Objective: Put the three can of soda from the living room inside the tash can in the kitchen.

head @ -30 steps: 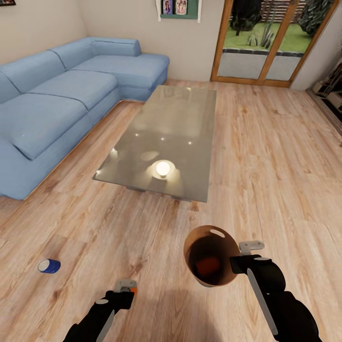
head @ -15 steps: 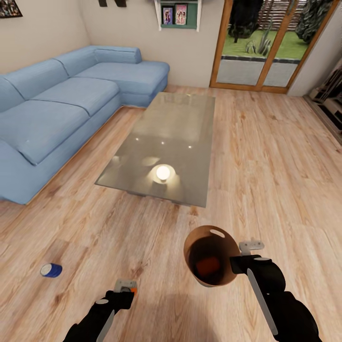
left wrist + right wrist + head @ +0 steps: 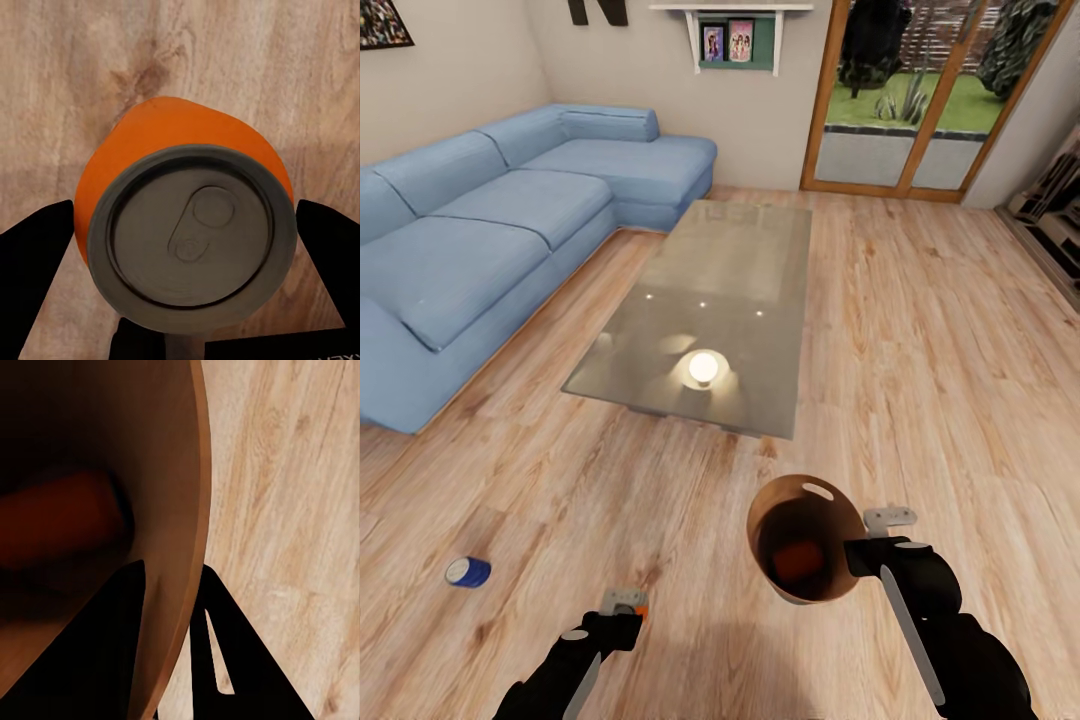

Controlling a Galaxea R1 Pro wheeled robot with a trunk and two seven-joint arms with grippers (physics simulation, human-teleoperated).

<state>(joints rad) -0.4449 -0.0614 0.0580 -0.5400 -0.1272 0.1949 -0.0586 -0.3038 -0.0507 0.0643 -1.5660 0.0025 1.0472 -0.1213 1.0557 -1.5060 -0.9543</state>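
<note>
Orange can (image 3: 187,225) clamped in left gripper (image 3: 184,247); right gripper (image 3: 169,607) pinches bin wall (image 3: 176,510); blue can (image 3: 467,572) on floor.

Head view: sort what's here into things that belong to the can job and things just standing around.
Job things:
- orange can in the left hand
- orange can in the bin
- blue can on the floor
- bin, rim gripped by the right hand

Just there:
- sofa
- glass table
- glass doors
- wall shelf

Orange can (image 3: 796,560) inside trash can (image 3: 850,585); blue can (image 3: 467,572) floored.
</note>
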